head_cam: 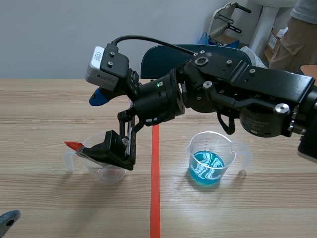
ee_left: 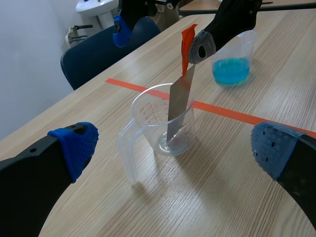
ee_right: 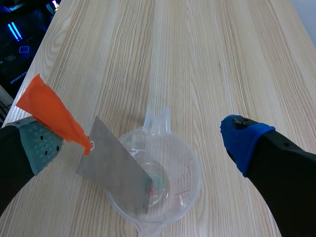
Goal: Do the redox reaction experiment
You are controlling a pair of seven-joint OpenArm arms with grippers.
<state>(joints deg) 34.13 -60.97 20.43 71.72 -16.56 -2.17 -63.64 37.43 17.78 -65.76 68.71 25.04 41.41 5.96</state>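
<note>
Left wrist view shows you the metal strip (ee_left: 178,106) standing tilted in the empty clear measuring cup (ee_left: 146,118), its lower end on the cup's bottom and its upper end well above the rim. An orange tape tab (ee_left: 186,47) is stuck to that upper end, and it looks to lean against the grey-green pad of one finger of the right gripper (ee_right: 142,143). That gripper hangs over the cup with its jaws wide. The blue-padded finger stands well clear on the far side, so nothing is pinched between them. The right arm comes in from your right and reaches past the orange-red tape line (head_cam: 155,178) to get there.

Your left gripper (ee_left: 175,149) is raised well above the table, jaws wide too, with both blue pads apart and the cup ahead of them. On the other side of the line, a second measuring cup (head_cam: 207,158) with blue liquid stands on the wooden tabletop (head_cam: 49,109).
</note>
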